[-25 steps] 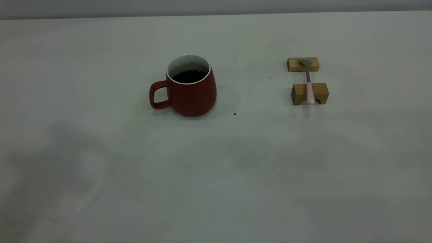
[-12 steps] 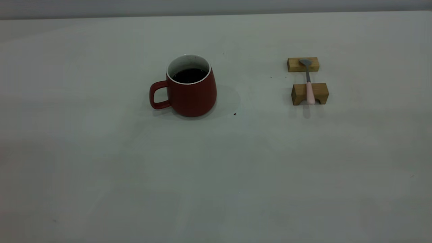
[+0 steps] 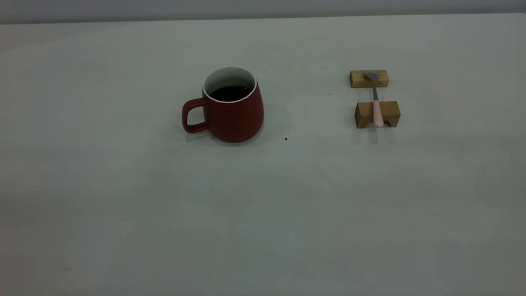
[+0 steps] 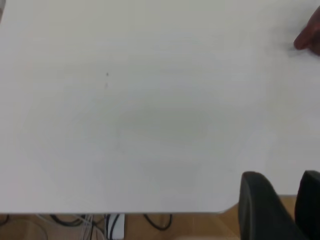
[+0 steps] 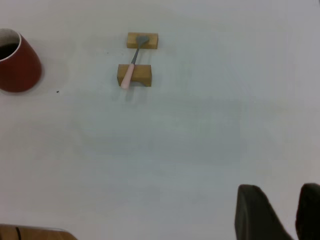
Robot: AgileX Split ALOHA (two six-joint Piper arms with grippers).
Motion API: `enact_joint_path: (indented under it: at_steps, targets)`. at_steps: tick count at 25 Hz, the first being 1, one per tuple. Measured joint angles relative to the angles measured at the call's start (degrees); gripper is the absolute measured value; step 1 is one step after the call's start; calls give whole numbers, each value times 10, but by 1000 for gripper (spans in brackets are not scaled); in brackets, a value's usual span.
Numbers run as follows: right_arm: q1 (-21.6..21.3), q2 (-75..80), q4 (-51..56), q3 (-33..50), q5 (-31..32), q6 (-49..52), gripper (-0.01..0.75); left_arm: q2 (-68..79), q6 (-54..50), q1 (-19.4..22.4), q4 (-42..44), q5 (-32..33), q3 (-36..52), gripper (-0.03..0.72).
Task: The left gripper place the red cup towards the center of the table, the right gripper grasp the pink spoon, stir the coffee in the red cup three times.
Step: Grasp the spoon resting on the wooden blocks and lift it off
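The red cup (image 3: 234, 117) stands upright near the middle of the table (image 3: 263, 205), handle pointing left, with dark coffee (image 3: 230, 93) inside. The pink spoon (image 3: 376, 107) lies across two wooden blocks to the cup's right. Neither gripper shows in the exterior view. In the left wrist view my left gripper (image 4: 287, 187) hangs over the table's near edge, open and empty, and a sliver of the red cup (image 4: 311, 37) shows far off. My right gripper (image 5: 285, 197) is open and empty, well away from the pink spoon (image 5: 129, 75) and the red cup (image 5: 17, 65).
The spoon's bowl rests on the far wooden block (image 3: 369, 78) and its handle on the near notched block (image 3: 388, 113). A small dark speck (image 3: 285, 139) lies right of the cup. Past the table edge, cables (image 4: 112, 222) lie on a wooden floor.
A dark shadow over the table's front left has faded away. The cup, the spoon and the blocks have not moved.
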Motion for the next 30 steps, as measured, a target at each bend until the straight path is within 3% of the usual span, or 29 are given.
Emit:
enact_joint_path:
  at_steps: [25,28,30]
  targets:
    - [0,2,21,-1,-7,4,244,-25,0,0,-2,1,2,247]
    - [0,49,21,-17,-23,35,274,-25,0,0,-2,1,2,247]
    - [0,115,20,-34,-46,39,334,-25,1,0,-2,1,2,247]
